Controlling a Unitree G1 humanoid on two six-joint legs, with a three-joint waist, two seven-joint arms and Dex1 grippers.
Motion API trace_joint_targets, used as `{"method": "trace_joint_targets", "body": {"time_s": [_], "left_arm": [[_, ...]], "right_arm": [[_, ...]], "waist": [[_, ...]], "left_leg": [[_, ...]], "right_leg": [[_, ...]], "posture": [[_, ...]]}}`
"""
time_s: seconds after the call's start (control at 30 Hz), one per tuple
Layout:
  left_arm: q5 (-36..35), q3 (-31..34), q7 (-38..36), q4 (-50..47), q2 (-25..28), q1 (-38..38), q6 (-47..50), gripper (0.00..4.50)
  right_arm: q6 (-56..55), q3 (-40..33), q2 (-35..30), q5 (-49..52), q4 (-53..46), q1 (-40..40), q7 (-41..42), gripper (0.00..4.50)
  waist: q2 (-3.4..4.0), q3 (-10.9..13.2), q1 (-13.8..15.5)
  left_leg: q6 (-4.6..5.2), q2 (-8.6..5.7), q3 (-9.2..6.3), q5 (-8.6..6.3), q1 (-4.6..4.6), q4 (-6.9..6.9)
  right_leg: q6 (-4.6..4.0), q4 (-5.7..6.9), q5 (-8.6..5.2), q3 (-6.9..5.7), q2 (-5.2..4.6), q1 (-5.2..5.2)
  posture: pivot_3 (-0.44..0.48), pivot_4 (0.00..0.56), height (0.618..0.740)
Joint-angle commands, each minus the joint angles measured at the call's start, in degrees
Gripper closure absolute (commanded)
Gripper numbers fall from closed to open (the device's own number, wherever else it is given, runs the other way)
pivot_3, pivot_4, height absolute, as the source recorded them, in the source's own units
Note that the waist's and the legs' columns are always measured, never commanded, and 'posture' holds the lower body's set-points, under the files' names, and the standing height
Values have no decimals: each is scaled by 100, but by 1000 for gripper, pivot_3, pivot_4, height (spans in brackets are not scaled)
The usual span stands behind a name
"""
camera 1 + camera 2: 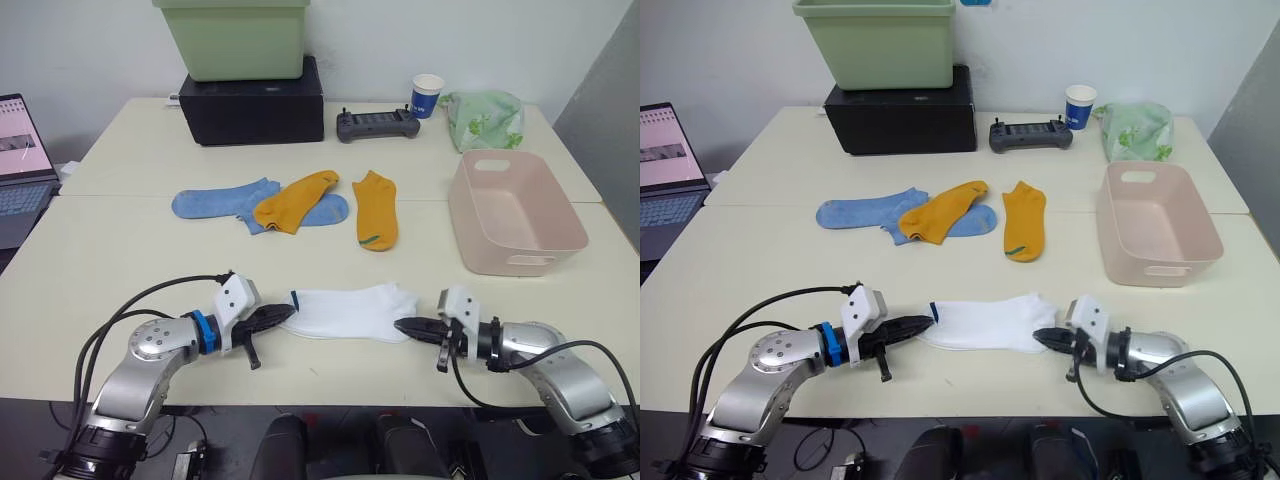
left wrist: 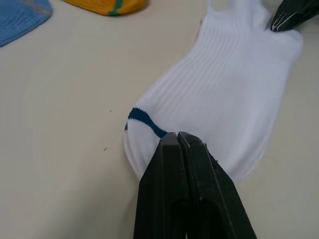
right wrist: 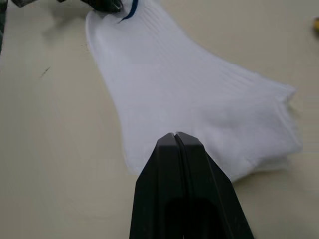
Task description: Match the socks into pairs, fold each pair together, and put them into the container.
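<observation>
- White socks (image 1: 352, 311) lay flat near the front edge of the table (image 1: 120, 260), stacked as one pair as far as I could tell; one end carried a thin blue stripe.
- Left gripper (image 1: 285, 316) was at the striped end, jaws pressed together on the fabric edge; the left wrist view showed its fingers (image 2: 175, 164) closed with no gap on the sock.
- Right gripper (image 1: 402, 326) was at the opposite end, jaws likewise clamped on the white socks; its fingers (image 3: 175, 149) met at the tips over the cloth.
- The pair lay between the two grippers, resting on the table.
- Two light blue socks (image 1: 222, 201) lay further back at the table's middle, one partly under a mustard-orange sock (image 1: 295, 200).
- Second orange sock (image 1: 376, 208) lay just beside those, apart from them, green mark at its near end.
- Pink container (image 1: 560, 225) sat on the robot's right side of the table, well apart from the white pair, nothing visible inside.
- At the back: green bin (image 1: 235, 38) on top of a black box (image 1: 252, 105), a black controller (image 1: 378, 125), a blue paper cup (image 1: 427, 96), a green patterned bag (image 1: 484, 119).
- Laptop (image 1: 22, 165) was at the far left edge.
</observation>
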Motion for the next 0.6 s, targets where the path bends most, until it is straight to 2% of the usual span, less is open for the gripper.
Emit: {"method": "trace_joint_targets", "body": {"time_s": [0.03, 0.07, 0.23, 0.43, 0.47, 0.6], "left_arm": [[-324, 393, 232, -339, -69, -93, 151, 4106], [-391, 540, 355, -327, -88, -123, 209, 3909], [-506, 1380, 1150, 118, -289, -262, 232, 2271], [-188, 1695, 1746, 405, -479, 10, -44, 300], [-164, 1714, 1814, 416, -530, 79, -80, 33], [-46, 1710, 1944, 386, -613, 304, -227, 33]], "right_arm": [[43, -471, 200, 233, -363, -271, -434, 4107], [41, -581, 275, 212, -343, -357, -613, 3889], [56, -848, 475, -69, 28, -742, -1258, 2079], [-181, -747, 568, -387, 345, -663, -1398, 0], [-193, -762, 592, -412, 361, -645, -1419, 0], [-135, -820, 672, -375, 341, -615, -1503, 0]], "waist": [[0, 0, -6], [0, 0, -13], [0, 0, -10], [0, 0, -4], [0, 0, -5], [0, 0, -6]], "left_leg": [[0, 0, 0, 0, 0, 0], [0, 0, 0, 0, 1, 0], [0, 0, -1, 0, 1, -1], [0, -1, 3, 0, -2, -2], [0, -1, 4, 0, -2, -1], [0, -1, 3, 0, -1, -1]], "right_leg": [[0, 0, 0, 1, 0, 0], [0, 0, 0, 1, 0, 0], [0, 3, 0, 0, 1, -3], [0, -2, 0, 3, -7, -4], [0, -2, 0, 3, -10, -4], [-1, 3, 0, 2, -10, -4]], "posture": [[0, 150, 740], [0, 150, 740], [0, 150, 740], [0, 150, 740], [0, 150, 740], [0, 150, 740]]}}
